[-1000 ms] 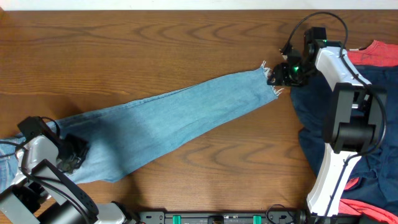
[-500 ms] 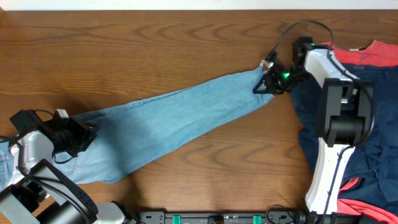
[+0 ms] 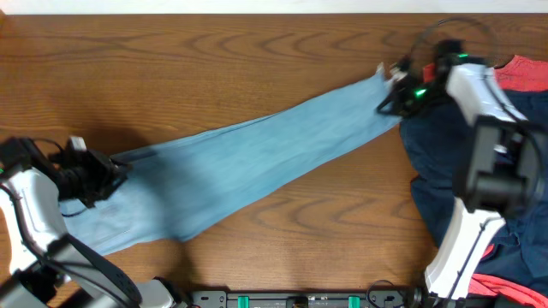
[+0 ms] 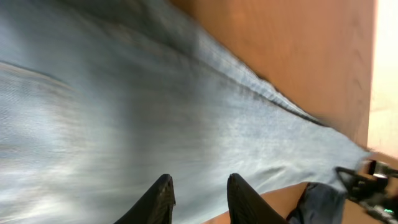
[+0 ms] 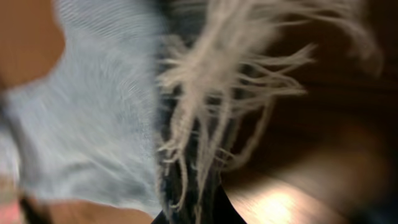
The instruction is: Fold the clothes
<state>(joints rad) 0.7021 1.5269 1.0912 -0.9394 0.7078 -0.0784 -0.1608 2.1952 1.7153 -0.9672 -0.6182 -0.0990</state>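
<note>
The light-blue jeans point(image 3: 248, 158) lie stretched in a long diagonal band across the wooden table point(image 3: 214, 51). My left gripper point(image 3: 110, 175) is at their lower-left end. In the left wrist view its dark fingers point(image 4: 163, 200) stand a little apart with denim point(image 4: 155, 93) between them, and it is partly open. My right gripper point(image 3: 392, 92) is shut on the frayed hem point(image 5: 211, 93) at the upper right, and white threads hang over its jaws point(image 5: 193, 214).
A dark navy garment point(image 3: 437, 162) lies heaped at the right, under the right arm, with a coral-red T-shirt point(image 3: 522, 73) showing behind it and at the bottom right corner. The navy heap point(image 4: 320, 199) also shows in the left wrist view.
The right gripper closed on the hem and drew it right and up. The left gripper rose. The jeans leg now looks longer and tauter between the two.
</note>
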